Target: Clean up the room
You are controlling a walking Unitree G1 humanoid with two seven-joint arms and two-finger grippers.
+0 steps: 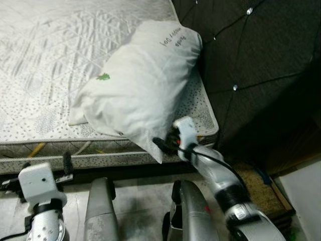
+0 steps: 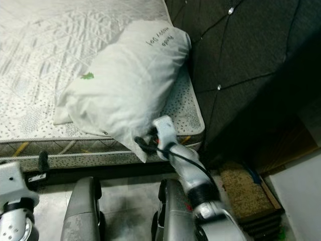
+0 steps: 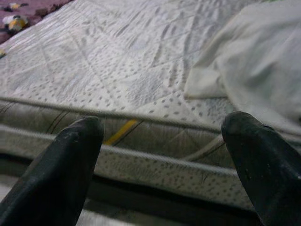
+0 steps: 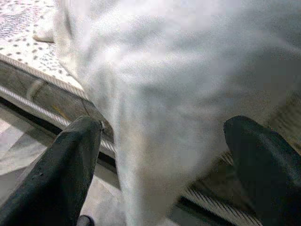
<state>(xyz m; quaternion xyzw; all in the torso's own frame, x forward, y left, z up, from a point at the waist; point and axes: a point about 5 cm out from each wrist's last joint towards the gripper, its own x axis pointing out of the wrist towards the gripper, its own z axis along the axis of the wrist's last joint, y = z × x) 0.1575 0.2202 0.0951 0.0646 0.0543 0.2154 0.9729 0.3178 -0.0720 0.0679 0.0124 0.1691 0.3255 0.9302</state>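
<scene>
A white pillow lies on the right end of the bed, against the dark tufted headboard, with its near corner hanging over the mattress edge. The right gripper is at that overhanging corner, its fingers spread wide on either side of the cloth, not clamped on it. The left gripper hangs low by the near side of the mattress, its fingers wide apart and holding nothing.

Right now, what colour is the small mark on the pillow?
Green, on the white fabric pillow; clearest in the left eye view.
</scene>
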